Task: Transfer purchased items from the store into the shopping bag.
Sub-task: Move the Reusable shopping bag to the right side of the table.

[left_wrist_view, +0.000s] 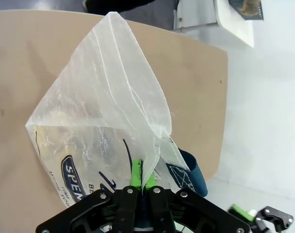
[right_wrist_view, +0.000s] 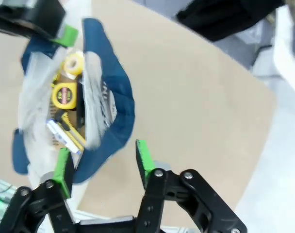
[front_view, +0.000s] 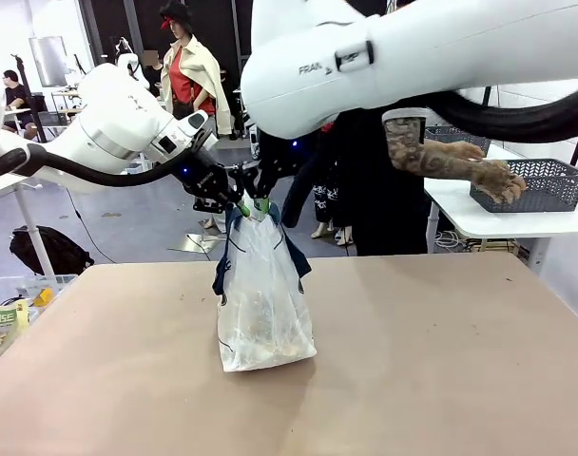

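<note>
So the shopping bag [front_view: 265,304] stands upright about mid-surface [front_view: 441,361], a bit left of centre, and both arms meet right at its top. The left pincer [left_wrist_view: 141,175] is clamped tight on the bag's upper edge, green pads pinching the translucent plastic, with the bag hanging away below it toward the surface. The right pincer [right_wrist_view: 105,162] has its jaws apart and holds nothing; the bag's mouth sits just up and to the left of it in its wrist view, with a navy strap handle [right_wrist_view: 113,102] looping close by its fingers. Down inside the bag are the purchased items [right_wrist_view: 65,97]: yellow things, one looks like a tape measure. A person's hand [front_view: 498,179] rests by a dark basket [front_view: 541,185] on a white side table [front_view: 517,220].
</note>
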`<state>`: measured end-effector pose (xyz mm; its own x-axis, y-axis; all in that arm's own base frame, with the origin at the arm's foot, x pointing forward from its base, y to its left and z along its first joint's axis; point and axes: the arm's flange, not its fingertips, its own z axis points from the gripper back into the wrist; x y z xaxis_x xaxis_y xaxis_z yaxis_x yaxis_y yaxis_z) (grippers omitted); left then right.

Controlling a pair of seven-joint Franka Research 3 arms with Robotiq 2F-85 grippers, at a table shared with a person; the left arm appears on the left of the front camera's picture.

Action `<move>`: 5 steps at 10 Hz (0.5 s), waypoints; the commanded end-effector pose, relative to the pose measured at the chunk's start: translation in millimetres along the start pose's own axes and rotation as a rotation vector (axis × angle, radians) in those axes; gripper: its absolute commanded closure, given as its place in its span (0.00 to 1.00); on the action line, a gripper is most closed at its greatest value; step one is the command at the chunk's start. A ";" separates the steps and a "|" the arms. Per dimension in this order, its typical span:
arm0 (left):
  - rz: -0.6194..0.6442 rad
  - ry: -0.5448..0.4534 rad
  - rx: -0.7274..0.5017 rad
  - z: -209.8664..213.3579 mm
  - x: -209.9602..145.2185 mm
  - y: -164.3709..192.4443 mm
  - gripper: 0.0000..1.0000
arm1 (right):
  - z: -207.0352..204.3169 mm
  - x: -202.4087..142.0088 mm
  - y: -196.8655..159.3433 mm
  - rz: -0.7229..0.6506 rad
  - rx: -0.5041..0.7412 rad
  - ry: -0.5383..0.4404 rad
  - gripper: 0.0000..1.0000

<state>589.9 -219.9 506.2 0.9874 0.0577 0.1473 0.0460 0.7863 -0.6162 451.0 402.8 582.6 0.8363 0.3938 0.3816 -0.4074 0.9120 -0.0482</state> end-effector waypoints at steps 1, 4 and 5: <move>0.000 0.008 0.003 4.6 2.2 -0.9 1.00 | 21.9 -32.9 -18.7 -0.120 -0.062 -0.071 0.00; -0.006 0.019 0.021 3.4 0.0 -2.0 1.00 | 65.4 -74.7 -120.2 -0.436 0.030 -0.095 0.00; -0.011 0.016 0.026 2.1 0.5 -3.6 1.00 | 69.9 -93.6 -162.9 -0.484 0.070 -0.103 0.00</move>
<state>588.6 -220.2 506.4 0.9888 0.0500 0.1404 0.0476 0.7869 -0.6152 419.1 251.7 638.6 0.9047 -0.0270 0.4251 -0.0363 0.9895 0.1401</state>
